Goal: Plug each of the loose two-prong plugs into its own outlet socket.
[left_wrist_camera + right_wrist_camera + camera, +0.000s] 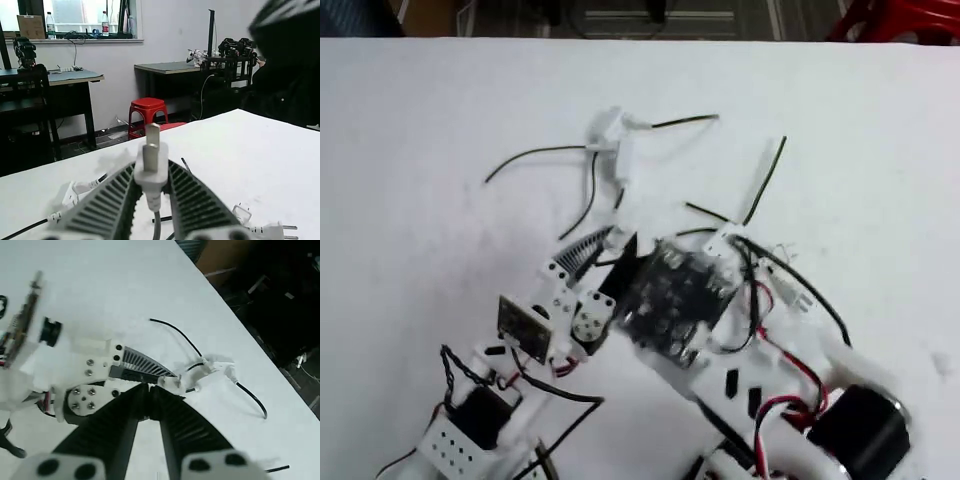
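Just left of centre in the high view, the left gripper [151, 174] and the right gripper [149, 389] sit tip to tip low over the table [420, 100]. Left gripper is clamped on a plug [150, 160]. Its ribbed jaws pinch the white body on both flanks, low down, so the prongs [152, 134] stand upright and clear above the tips. My reading is that this grip leaves the prongs free to enter a socket and keeps them in the wrist camera's sight for lining up. The cord [157, 227] drops between the jaws toward the wrist. Right gripper has its black jaws brought together at the tips, and I see nothing between them. It points at the left gripper's tip, very near the plug; whether it touches I cannot tell. I judge it is there to steady or re-seat the plug. The plug has a flat white body, pale metal prongs seen edge-on so they read as one, and a thin grey cord. White connectors [615, 140] with black leads [535, 155] lie upper centre in the high view, a short gap beyond the grippers' tips. I cannot tell which of them is a socket. A loose plug [272, 231] lies flat on the table with its prongs sideways, so I judge the task is at an early stage.
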### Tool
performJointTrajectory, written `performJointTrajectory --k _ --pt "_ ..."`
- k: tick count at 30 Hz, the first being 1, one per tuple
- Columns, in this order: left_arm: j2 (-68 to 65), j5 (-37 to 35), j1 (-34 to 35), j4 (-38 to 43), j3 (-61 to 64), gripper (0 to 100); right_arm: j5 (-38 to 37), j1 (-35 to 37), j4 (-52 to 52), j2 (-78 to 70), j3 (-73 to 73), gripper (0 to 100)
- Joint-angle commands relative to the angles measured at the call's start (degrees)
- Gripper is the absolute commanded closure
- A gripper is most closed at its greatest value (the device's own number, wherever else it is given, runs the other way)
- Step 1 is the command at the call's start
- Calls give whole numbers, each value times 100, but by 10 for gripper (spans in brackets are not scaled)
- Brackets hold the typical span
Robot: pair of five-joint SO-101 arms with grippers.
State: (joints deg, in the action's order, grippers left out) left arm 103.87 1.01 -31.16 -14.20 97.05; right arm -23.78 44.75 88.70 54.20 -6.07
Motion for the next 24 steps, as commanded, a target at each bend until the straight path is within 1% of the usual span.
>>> performJointTrajectory --k 1,6,10,14,19,22,24 --pt "66 -44 -66 88 -18 976 35 277 127 -629 580 978" --pt "66 -44 -66 88 -18 976 26 831 180 -1323 695 978" --pt "66 -44 -57 88 -18 976 -18 822 -40 -1745 686 978" --pt "66 -26 -57 79 -18 976 -18 479 -154 -1895 686 978" --pt "66 -26 -57 0 -18 976 -70 -259 -374 -1947 607 978" --pt "66 -26 -57 0 -18 976 -571 -796 -734 -1947 123 978" --pt "66 -18 -57 0 -18 976 -668 -1200 -1191 -1956 -501 978"
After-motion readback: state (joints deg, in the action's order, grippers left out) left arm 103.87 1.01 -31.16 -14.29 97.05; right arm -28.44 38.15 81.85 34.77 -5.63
